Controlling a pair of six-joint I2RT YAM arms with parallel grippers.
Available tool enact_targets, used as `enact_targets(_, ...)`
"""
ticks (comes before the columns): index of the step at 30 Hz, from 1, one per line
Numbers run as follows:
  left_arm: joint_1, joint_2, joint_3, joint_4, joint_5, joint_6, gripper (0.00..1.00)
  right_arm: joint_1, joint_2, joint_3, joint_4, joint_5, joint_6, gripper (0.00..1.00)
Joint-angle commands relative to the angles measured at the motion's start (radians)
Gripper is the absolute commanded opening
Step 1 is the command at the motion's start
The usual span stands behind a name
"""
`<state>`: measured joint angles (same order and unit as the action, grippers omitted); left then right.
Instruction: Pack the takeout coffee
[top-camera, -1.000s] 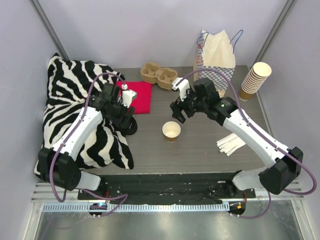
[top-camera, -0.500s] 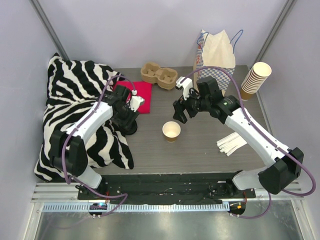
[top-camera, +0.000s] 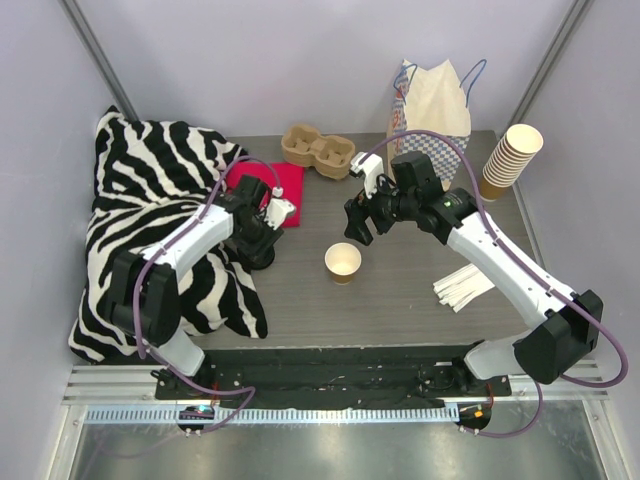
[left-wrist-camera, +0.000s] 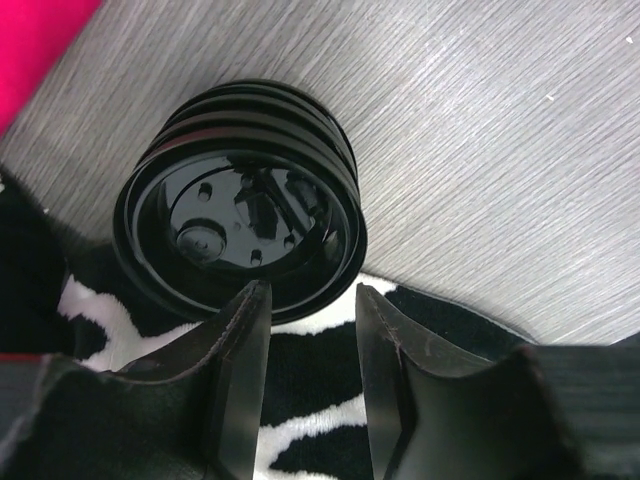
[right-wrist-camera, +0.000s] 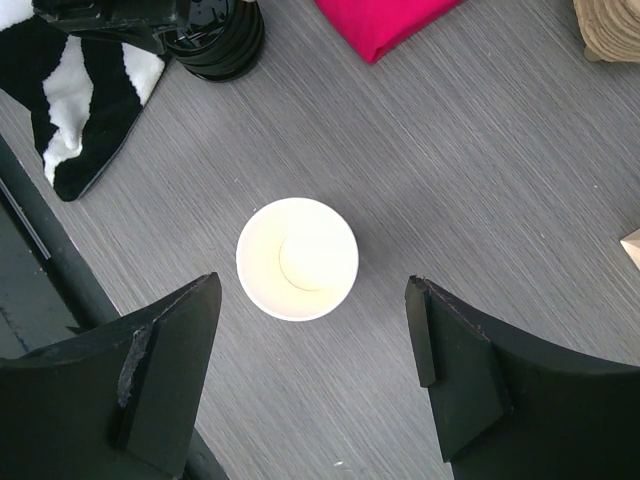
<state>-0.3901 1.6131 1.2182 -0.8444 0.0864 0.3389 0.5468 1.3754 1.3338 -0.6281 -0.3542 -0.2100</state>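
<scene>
Between lilac walls (top-camera: 300, 60), grey table (top-camera: 400, 300), cup (top-camera: 343, 262)

A zebra-print cloth (top-camera: 130, 170) drapes over the desk's left edge, a red cloth (top-camera: 290, 185) just beside it. Along the far edge stand a cardboard cup carrier (top-camera: 318, 150) and a paper bag (top-camera: 435, 105). Stacked tan cups (top-camera: 510, 158) lean at the far right corner, with white paper slips (top-camera: 462, 288) near the right edge.

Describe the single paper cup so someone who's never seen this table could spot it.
On the grey table, look at the middle, in front of the cardboard cup carrier. The paper cup stands alone, upright and lidless, unlike the tall stack of cups at the right edge.
</scene>
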Motion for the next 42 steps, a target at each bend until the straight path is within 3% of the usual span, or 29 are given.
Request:
enact_targets(1,-0.009,0.018,-0.003,0.036,-0.001,0.028,0.42,0.001,0.001,0.045,0.011,-0.006,0.008,0.82)
enact_targets(14,-0.01,0.041,-0.013,0.033,0.007,0.037,0.34,0.001,0.005,0.048,0.013,0.004,0.006,0.81)
enact_targets(30,-0.009,0.051,0.014,0.007,0.03,0.043,0.34,0.001,0.007,0.051,0.013,0.003,0.006,0.81)
enact_targets(39,-0.01,0.062,0.02,0.015,0.023,0.04,0.2,-0.001,0.007,0.051,0.015,0.008,0.004,0.81)
enact_targets(42,-0.01,0.056,0.029,0.008,0.026,0.034,0.1,0.001,0.007,0.054,0.013,0.006,0.003,0.81)
